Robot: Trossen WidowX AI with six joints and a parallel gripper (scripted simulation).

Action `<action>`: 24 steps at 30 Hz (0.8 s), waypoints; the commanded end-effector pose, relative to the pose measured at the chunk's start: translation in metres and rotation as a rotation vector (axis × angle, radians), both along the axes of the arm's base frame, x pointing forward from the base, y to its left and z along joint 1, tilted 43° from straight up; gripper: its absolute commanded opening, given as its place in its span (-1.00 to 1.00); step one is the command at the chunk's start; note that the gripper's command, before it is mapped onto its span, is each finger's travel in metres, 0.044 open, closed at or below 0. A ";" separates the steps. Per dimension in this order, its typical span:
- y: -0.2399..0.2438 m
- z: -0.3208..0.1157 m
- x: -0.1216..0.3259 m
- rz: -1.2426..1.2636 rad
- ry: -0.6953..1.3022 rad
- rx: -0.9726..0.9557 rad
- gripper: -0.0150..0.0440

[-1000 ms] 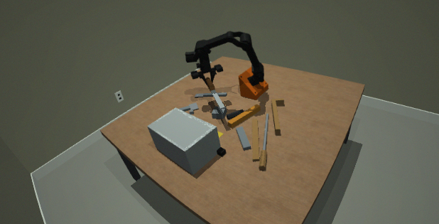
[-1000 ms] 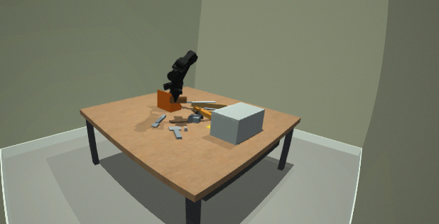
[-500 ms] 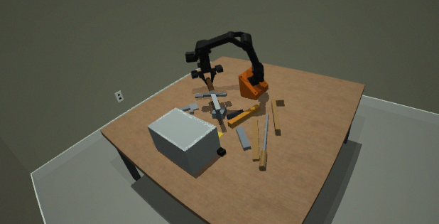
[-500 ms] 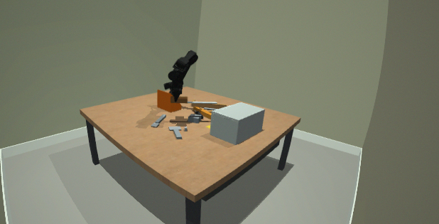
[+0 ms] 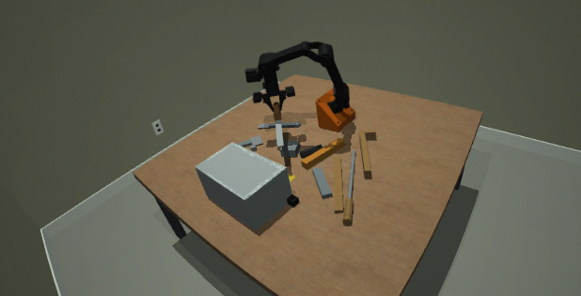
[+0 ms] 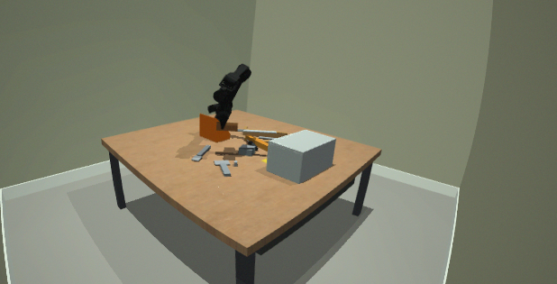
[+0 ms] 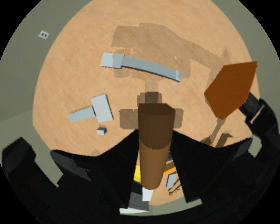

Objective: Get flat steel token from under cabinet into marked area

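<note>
My gripper (image 5: pixel 276 107) (image 6: pixel 223 126) (image 7: pixel 152 132) is shut on the brown handle of a tool and holds it above the table. The tool's flat grey blade (image 5: pixel 279 136) (image 6: pixel 260 132) points toward the cabinet. The grey cabinet (image 5: pixel 237 168) (image 6: pixel 301 143) stands on the table, beyond the blade's tip. A yellow patch (image 5: pixel 291 179) (image 6: pixel 265 161) (image 7: pixel 137 174) shows beside the cabinet, partly hidden by it; I cannot tell its full outline. The token and the vent slots are not visible.
A grey block (image 5: pixel 290 149) (image 6: pixel 247 151) lies near the tool's shadow. A grey bar (image 5: pixel 287 124) (image 6: pixel 201 153) (image 7: pixel 148 68) and a T-shaped piece (image 6: pixel 223 169) (image 7: pixel 102 108) lie nearby. An orange bar (image 5: pixel 324 153), a flat grey piece (image 5: pixel 321 182) and a wooden-handled rod (image 5: pixel 348 212) lie by the cabinet's open side.
</note>
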State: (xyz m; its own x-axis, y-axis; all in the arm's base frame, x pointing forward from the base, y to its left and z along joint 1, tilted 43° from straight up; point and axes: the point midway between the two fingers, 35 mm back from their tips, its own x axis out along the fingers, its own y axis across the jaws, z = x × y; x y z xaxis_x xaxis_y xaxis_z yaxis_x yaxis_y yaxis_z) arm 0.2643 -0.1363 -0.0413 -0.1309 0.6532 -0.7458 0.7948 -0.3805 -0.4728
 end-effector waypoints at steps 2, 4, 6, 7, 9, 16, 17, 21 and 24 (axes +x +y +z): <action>-0.001 0.001 0.000 -0.042 0.021 0.003 -0.49; -0.001 0.001 0.000 -0.054 0.031 0.001 -0.49; -0.001 0.001 0.000 -0.065 0.042 -0.001 -0.49; -0.001 0.001 0.000 -0.071 0.047 -0.002 -0.49; -0.001 0.001 0.000 -0.083 0.057 -0.004 -0.49; -0.001 0.001 0.000 -0.124 0.094 -0.011 -0.49; -0.001 0.001 0.000 -0.130 0.099 -0.012 -0.49; -0.001 0.001 0.000 -0.154 0.120 -0.016 -0.49; -0.001 0.001 0.000 -0.172 0.136 -0.019 -0.49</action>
